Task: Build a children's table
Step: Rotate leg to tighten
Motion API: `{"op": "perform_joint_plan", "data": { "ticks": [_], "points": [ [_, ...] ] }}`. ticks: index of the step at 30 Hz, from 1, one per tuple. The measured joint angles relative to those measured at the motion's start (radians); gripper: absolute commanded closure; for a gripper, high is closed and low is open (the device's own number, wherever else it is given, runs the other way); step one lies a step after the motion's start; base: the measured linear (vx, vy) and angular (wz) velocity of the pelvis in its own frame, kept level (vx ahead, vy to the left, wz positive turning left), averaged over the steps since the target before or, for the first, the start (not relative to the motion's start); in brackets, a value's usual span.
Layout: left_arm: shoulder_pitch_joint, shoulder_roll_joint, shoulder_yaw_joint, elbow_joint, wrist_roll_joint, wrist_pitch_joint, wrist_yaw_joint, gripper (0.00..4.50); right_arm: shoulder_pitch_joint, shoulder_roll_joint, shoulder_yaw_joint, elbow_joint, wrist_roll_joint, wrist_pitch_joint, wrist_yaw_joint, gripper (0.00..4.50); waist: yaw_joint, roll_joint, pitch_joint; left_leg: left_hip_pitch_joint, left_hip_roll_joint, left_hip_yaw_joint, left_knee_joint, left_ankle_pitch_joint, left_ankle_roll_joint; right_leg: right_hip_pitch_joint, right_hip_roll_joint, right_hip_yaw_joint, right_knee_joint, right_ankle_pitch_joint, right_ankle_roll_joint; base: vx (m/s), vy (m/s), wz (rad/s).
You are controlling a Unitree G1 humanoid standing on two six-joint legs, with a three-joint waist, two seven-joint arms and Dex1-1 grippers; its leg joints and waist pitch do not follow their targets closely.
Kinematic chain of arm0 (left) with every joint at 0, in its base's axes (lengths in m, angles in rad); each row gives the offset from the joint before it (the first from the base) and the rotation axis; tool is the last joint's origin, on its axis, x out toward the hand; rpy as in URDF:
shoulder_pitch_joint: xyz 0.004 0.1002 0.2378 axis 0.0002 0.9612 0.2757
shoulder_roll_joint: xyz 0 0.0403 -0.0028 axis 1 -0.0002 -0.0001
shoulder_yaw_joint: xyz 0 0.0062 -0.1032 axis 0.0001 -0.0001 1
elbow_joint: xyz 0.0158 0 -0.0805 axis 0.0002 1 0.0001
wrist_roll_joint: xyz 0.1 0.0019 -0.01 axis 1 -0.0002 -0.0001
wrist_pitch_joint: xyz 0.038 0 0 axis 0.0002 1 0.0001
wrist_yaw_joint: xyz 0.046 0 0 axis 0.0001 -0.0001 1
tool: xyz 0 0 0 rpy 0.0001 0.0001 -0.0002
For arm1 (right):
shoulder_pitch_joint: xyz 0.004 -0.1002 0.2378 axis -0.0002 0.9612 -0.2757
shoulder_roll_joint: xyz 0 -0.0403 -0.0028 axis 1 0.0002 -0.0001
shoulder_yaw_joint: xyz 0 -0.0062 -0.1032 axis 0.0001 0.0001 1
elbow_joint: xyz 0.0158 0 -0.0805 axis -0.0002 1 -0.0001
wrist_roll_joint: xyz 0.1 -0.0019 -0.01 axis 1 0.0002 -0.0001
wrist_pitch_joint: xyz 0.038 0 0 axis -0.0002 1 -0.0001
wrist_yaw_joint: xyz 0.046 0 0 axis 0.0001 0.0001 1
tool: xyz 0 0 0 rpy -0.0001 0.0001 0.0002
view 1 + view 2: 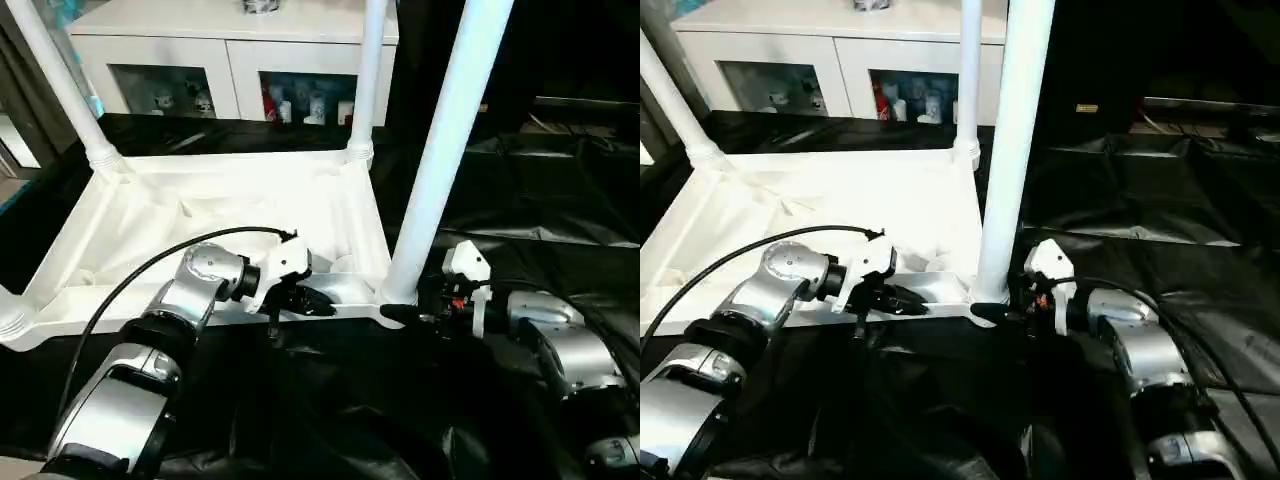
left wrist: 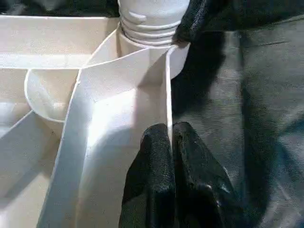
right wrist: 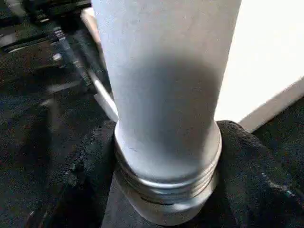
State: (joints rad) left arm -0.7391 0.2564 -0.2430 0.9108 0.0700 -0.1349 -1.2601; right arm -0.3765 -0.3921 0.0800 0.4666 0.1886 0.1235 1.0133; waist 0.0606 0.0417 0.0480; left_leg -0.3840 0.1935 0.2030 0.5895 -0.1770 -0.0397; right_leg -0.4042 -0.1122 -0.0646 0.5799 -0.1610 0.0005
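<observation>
Three legs up; near leg point(image 1: 447, 150) centre-right seating in its socket, right gripper point(image 3: 166, 190) clasping its base; left gripper point(image 2: 170, 156) pinching tabletop point(image 1: 150, 215) rim.

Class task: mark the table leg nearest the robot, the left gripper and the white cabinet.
Nearest leg point(image 1: 440, 160): left eye view, mid-shaft.
Left gripper point(image 2: 170, 142): left wrist view, fingertips pinching the tabletop's rim.
White cabinet point(image 1: 232, 62): left eye view, front panel between the doors.
</observation>
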Motion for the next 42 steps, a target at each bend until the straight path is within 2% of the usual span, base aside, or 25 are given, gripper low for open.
{"op": "perform_joint_plan", "data": {
  "ticks": [4, 6, 8, 11, 14, 15, 17, 20, 21, 26, 32, 35, 39, 42],
  "points": [
    [-0.029, -0.046, 0.008, 0.047, 0.028, 0.018, 0.163, 4.50, -0.032, 0.094, -0.041, 0.070, -0.035, -0.020, -0.232, 1.73, -0.012, -0.002, -0.001, 0.002, -0.001, 0.000, 0.000, 0.000, -0.001, 0.001, 0.000, 0.001, -0.002, -0.001, 0.002, 0.000, 0.000, 0.00],
    [-0.033, -0.063, 0.009, 0.050, 0.034, 0.031, 0.192, 4.50, -0.038, 0.110, -0.049, 0.080, -0.040, -0.019, -0.288, 1.74, -0.015, -0.002, 0.000, 0.001, -0.001, 0.000, 0.000, 0.000, -0.001, 0.001, 0.000, 0.001, -0.003, -0.003, 0.005, 0.000, 0.000, 0.00],
    [-0.058, -0.108, 0.013, 0.085, 0.045, 0.063, 0.295, 4.50, -0.060, 0.185, -0.084, 0.110, -0.058, -0.015, -0.445, 1.75, -0.021, -0.004, -0.001, 0.002, -0.002, -0.001, 0.001, 0.000, -0.001, 0.002, 0.000, 0.002, -0.003, -0.003, 0.005, 0.000, 0.000, 0.00],
    [-0.082, -0.158, 0.017, 0.118, 0.059, 0.085, 0.396, 4.50, -0.096, 0.247, -0.113, 0.149, -0.083, -0.013, -0.612, 1.75, -0.026, -0.005, -0.001, 0.002, -0.003, -0.002, 0.001, 0.000, -0.001, 0.002, -0.001, 0.002, -0.004, -0.003, 0.005, 0.000, 0.000, 0.00],
    [-0.087, -0.177, 0.021, 0.128, 0.065, 0.089, 0.429, 4.50, -0.107, 0.271, -0.116, 0.162, -0.098, -0.018, -0.681, 1.75, -0.027, -0.004, -0.002, 0.002, -0.003, -0.003, 0.001, 0.000, -0.001, 0.002, -0.001, 0.001, -0.004, -0.003, 0.006, 0.000, 0.000, 0.00],
    [-0.087, -0.177, 0.020, 0.128, 0.065, 0.089, 0.427, 4.50, -0.104, 0.272, -0.116, 0.162, -0.099, -0.026, -0.680, 1.75, -0.027, -0.004, -0.001, 0.001, -0.003, -0.003, 0.000, 0.000, -0.001, 0.002, -0.001, 0.001, -0.004, -0.003, 0.006, 0.000, 0.000, 0.00],
    [-0.086, -0.177, 0.020, 0.128, 0.065, 0.089, 0.418, 4.50, -0.096, 0.272, -0.116, 0.158, -0.101, -0.041, -0.676, 1.19, -0.026, -0.003, -0.002, 0.001, -0.003, -0.003, -0.001, 0.000, -0.001, 0.002, -0.001, 0.001, -0.004, -0.003, 0.006, 0.000, 0.000, 0.00],
    [-0.086, -0.172, 0.019, 0.125, 0.065, 0.084, 0.395, 4.50, -0.082, 0.260, -0.116, 0.140, -0.100, -0.051, -0.632, 0.99, -0.026, -0.002, -0.002, 0.001, -0.003, -0.003, -0.001, 0.000, -0.001, 0.002, -0.001, 0.001, -0.004, -0.003, 0.005, 0.000, 0.000, 0.00],
    [-0.086, -0.165, 0.017, 0.122, 0.064, 0.081, 0.378, 4.50, -0.075, 0.245, -0.112, 0.132, -0.099, -0.052, -0.598, 0.69, -0.026, -0.002, -0.002, 0.000, -0.003, -0.003, -0.001, 0.000, -0.001, 0.001, -0.001, 0.001, -0.004, -0.003, 0.005, 0.000, 0.000, 0.00],
    [-0.062, -0.132, 0.013, 0.085, 0.043, 0.057, 0.269, 4.50, -0.035, 0.153, -0.081, 0.075, -0.064, -0.047, -0.402, 0.69, -0.023, -0.002, -0.002, 0.000, -0.003, -0.003, -0.002, 0.000, 0.000, 0.001, 0.000, 0.001, -0.002, 0.001, -0.001, 0.000, 0.000, 0.00],
    [-0.041, -0.076, -0.010, 0.044, 0.031, 0.009, 0.100, 4.50, -0.005, 0.034, -0.034, -0.003, -0.027, -0.016, -0.156, 0.69, 0.002, -0.002, -0.002, -0.002, 0.000, -0.002, -0.002, 0.000, 0.001, 0.000, 0.000, -0.001, -0.002, -0.001, 0.001, 0.000, 0.000, 0.00],
    [-0.028, -0.054, -0.012, 0.022, 0.014, 0.001, 0.025, 4.50, 0.000, 0.024, -0.018, -0.023, -0.011, -0.013, -0.070, 0.69, 0.010, -0.002, -0.002, -0.003, 0.000, -0.001, -0.002, 0.000, 0.000, 0.000, 0.000, -0.001, -0.002, -0.001, 0.001, 0.000, 0.000, 0.00],
    [-0.011, -0.030, -0.015, 0.002, 0.001, 0.002, -0.033, 4.50, 0.002, -0.003, 0.002, -0.023, 0.001, -0.008, -0.013, 0.69, 0.013, -0.003, -0.002, -0.002, -0.001, 0.000, -0.001, 0.000, 0.000, 0.000, 0.000, 0.000, -0.002, -0.001, 0.001, 0.000, 0.000, 0.00],
    [-0.007, -0.024, -0.016, -0.003, -0.001, 0.002, -0.048, 4.50, 0.002, -0.012, 0.008, -0.023, 0.001, -0.008, 0.011, 0.94, 0.014, -0.003, -0.001, -0.002, 0.000, 0.000, -0.001, 0.000, 0.000, 0.000, 0.000, 0.001, -0.001, -0.001, 0.001, 0.000, 0.000, 0.00]
  ]
}}
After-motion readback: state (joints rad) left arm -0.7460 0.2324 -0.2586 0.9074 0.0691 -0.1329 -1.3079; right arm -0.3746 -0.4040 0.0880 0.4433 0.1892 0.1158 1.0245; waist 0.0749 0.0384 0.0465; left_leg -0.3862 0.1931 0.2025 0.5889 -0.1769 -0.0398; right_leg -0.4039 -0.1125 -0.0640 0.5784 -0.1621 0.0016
